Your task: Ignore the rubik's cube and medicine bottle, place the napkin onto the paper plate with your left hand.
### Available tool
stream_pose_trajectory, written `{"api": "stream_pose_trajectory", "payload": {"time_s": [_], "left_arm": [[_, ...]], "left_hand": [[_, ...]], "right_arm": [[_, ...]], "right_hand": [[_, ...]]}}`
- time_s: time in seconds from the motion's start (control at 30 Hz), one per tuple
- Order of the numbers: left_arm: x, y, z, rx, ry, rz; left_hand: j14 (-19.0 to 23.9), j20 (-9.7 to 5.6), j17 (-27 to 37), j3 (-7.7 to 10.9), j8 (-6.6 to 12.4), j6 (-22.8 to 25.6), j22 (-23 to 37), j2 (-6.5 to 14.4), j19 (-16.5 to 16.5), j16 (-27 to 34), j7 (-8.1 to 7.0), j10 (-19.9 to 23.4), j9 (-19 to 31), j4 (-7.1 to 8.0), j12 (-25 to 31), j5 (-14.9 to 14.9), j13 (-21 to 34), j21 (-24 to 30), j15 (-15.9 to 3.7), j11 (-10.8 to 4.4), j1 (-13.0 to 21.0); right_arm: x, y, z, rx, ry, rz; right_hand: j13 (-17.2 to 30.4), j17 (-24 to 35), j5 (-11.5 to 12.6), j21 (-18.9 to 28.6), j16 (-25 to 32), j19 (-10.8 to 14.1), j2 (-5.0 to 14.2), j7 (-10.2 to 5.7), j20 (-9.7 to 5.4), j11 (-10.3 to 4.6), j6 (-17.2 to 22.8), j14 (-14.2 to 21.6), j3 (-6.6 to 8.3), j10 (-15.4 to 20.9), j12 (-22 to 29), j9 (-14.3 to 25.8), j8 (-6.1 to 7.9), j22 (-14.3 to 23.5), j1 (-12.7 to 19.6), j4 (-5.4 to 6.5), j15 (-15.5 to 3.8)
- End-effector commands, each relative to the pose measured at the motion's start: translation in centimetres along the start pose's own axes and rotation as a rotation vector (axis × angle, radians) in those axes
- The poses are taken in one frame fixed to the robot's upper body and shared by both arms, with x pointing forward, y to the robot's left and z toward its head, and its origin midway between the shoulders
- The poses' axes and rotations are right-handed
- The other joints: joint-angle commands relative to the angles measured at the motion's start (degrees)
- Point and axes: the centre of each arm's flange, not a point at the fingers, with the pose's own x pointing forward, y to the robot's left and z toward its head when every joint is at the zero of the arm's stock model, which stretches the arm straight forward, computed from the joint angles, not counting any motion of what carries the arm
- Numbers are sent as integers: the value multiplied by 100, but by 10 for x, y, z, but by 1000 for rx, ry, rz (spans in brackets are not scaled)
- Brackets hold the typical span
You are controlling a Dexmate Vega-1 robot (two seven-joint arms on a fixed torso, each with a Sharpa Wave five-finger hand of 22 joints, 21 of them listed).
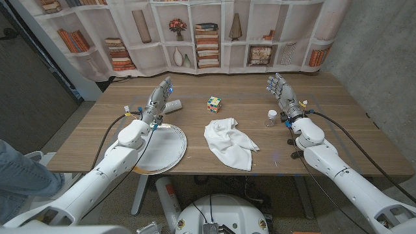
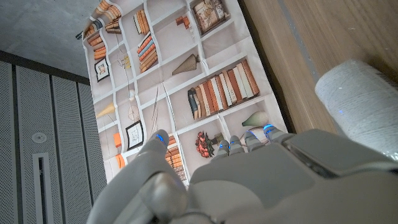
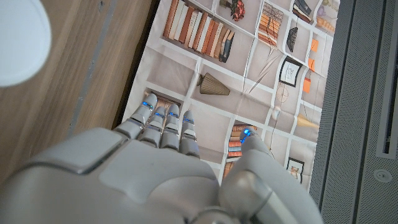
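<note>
A crumpled white napkin (image 1: 229,143) lies on the wooden table near the front middle. To its left sits the white paper plate (image 1: 169,148), partly covered by my left forearm. My left hand (image 1: 159,99) is held behind the plate with fingers stretched out and nothing in them; the left wrist view shows the same hand (image 2: 261,180) empty. My right hand (image 1: 280,88) is raised at the right, fingers apart and empty, and appears again as the right hand (image 3: 161,168) in its wrist view.
A rubik's cube (image 1: 214,103) stands behind the napkin. A small medicine bottle (image 1: 272,117) with a white cap (image 3: 18,37) sits near my right wrist. A white cylinder (image 1: 174,104) (image 2: 357,99) lies beside my left hand. A person's denim-clad leg (image 1: 16,175) is at the left edge.
</note>
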Motion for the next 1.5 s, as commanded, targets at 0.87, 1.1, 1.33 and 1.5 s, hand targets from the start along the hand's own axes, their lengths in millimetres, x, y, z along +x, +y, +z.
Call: {"api": "stream_pose_trajectory", "payload": {"time_s": [0.87,1.1,1.33,1.5], "left_arm": [[-27,-20,25,150,-127,-18],[-32,-22,28,185,-129,-38],[-38,-28,33,215,-151,-65],[-40,-31,36,226,-169,-78]], "left_hand": [[531,103,38,217,261,1073,64,144,114,105,-157,895,33,-629,219,-158,43,215,-188,-203,1028],[525,120,38,220,249,1081,66,145,82,86,-163,882,34,-649,199,-170,43,196,-188,-207,1062],[492,135,39,222,241,1108,68,147,31,56,-164,872,35,-670,178,-184,44,168,-197,-200,1098],[490,130,39,223,234,1118,69,149,34,47,-167,871,35,-679,168,-192,44,166,-200,-221,1115]], "right_arm": [[-7,-4,3,-77,0,-38],[-7,-3,4,-89,-3,-35],[-7,-2,4,-112,1,-43],[-7,-2,4,-120,4,-48]], "right_hand": [[10,22,2,-9,-4,-5,27,-6,14,-5,-32,-24,17,-13,13,31,-13,33,49,-39,-23],[10,22,2,-9,-4,-5,27,-6,14,-5,-32,-24,17,-13,13,31,-13,33,49,-39,-23],[10,22,2,-9,-4,-5,27,-6,14,-5,-32,-24,17,-13,13,31,-13,33,49,-39,-23],[10,22,2,-9,-4,-5,27,-6,14,-5,-32,-24,17,-13,13,31,-13,33,49,-39,-23]]}}
